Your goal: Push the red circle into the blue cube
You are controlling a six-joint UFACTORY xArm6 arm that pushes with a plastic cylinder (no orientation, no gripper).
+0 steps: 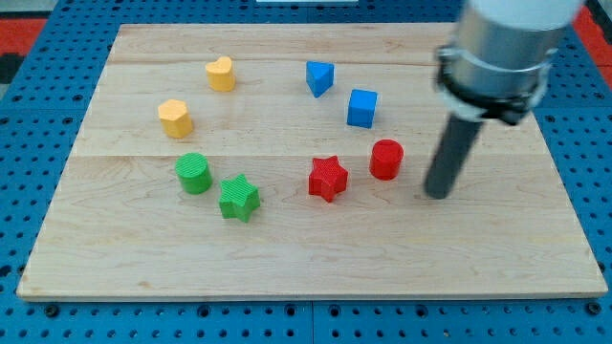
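Note:
The red circle point(386, 159) stands on the wooden board, right of centre. The blue cube point(361, 108) stands just above it and slightly to the view's left, a small gap apart. My tip point(438, 194) rests on the board to the right of the red circle and a little lower, not touching it. The dark rod rises from there to the grey arm housing at the view's top right.
A red star point(327, 178) lies left of the red circle. A blue triangle point(319, 77) is above-left of the cube. A green circle point(193, 173) and green star point(238, 198) are lower left. Two yellow blocks point(221, 74), point(176, 118) are upper left.

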